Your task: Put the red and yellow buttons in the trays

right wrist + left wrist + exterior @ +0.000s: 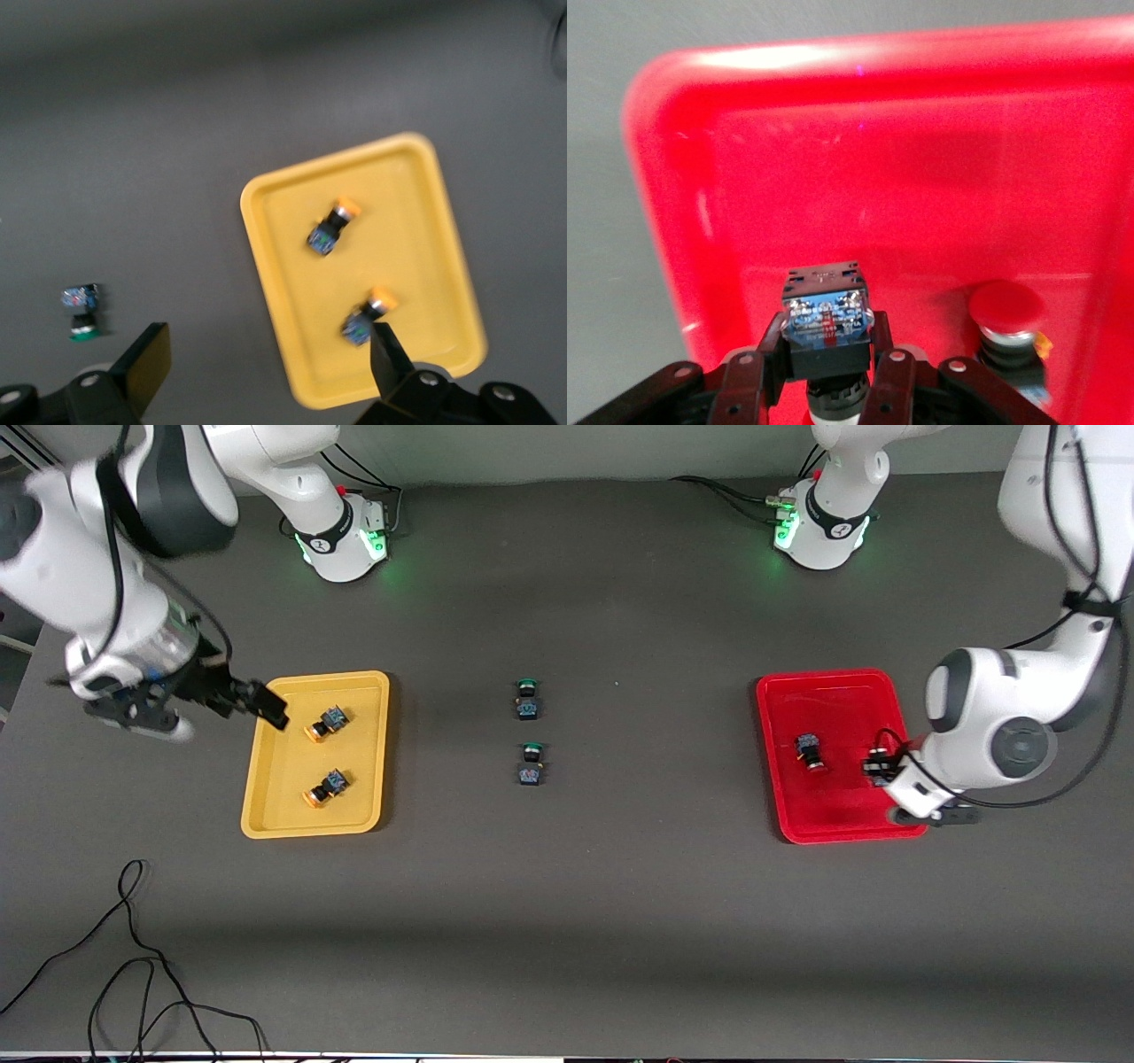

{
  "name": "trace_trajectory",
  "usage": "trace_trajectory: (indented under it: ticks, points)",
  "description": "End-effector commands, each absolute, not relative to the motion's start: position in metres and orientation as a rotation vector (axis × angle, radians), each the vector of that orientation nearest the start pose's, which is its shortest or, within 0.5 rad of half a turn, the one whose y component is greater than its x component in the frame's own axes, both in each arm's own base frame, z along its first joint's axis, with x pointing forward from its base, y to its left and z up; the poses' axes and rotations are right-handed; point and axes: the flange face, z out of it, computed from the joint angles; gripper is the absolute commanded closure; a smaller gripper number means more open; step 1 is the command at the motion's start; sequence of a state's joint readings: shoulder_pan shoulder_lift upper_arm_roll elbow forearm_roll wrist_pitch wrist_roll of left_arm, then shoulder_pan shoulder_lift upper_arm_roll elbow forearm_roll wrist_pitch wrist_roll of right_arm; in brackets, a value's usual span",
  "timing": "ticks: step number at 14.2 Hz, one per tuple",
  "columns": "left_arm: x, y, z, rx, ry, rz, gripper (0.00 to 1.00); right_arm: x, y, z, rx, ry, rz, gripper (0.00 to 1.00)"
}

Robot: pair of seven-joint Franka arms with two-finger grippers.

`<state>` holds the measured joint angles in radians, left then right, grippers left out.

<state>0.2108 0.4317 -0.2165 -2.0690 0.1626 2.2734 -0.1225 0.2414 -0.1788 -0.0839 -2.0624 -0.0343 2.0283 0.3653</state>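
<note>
The red tray point(842, 815) lies at the left arm's end of the table. One red-capped button point(808, 751) lies in it, also in the left wrist view point(1007, 312). My left gripper point(882, 769) is low over this tray point(921, 177), shut on a second button point(826, 319) by its dark body; its cap is hidden. The yellow tray point(266, 797) lies at the right arm's end and holds two yellow-capped buttons point(326, 722) point(324, 786). My right gripper point(213, 708) is open and empty, over the outer edge of the yellow tray point(292, 292).
Two green-capped buttons point(527, 698) point(530, 763) stand mid-table between the trays, one nearer the front camera. One shows in the right wrist view point(81, 310). Black cables point(133, 957) lie near the front camera at the right arm's end.
</note>
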Motion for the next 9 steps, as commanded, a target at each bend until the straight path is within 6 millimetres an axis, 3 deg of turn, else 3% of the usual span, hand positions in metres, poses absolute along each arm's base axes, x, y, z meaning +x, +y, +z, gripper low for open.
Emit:
trace_trajectory:
  ticks: [1,2,4,5,7,9]
  points:
    - [0.557,0.003,0.211,-3.073,0.021,0.303,0.56,0.508,0.048,0.568,-3.140,0.185,-0.264,0.00]
    - [0.558,0.003,0.210,-3.071,0.040,0.308,0.01,0.509,0.048,0.582,-3.143,0.183,-0.225,0.00]
    - [0.564,0.007,0.230,-3.059,0.043,0.322,0.00,0.506,0.047,0.587,-3.131,0.166,-0.172,0.00]
    - [0.572,0.010,0.252,-3.042,0.037,0.351,0.00,0.505,0.047,0.588,-3.123,0.140,-0.166,0.00]
    - [0.587,0.017,0.308,-3.012,0.042,0.407,0.00,0.505,0.045,0.585,-3.119,0.135,-0.129,0.00]
    - [0.590,0.018,0.370,-3.001,0.021,0.395,0.00,0.508,0.045,0.583,-3.106,0.141,-0.120,0.00]
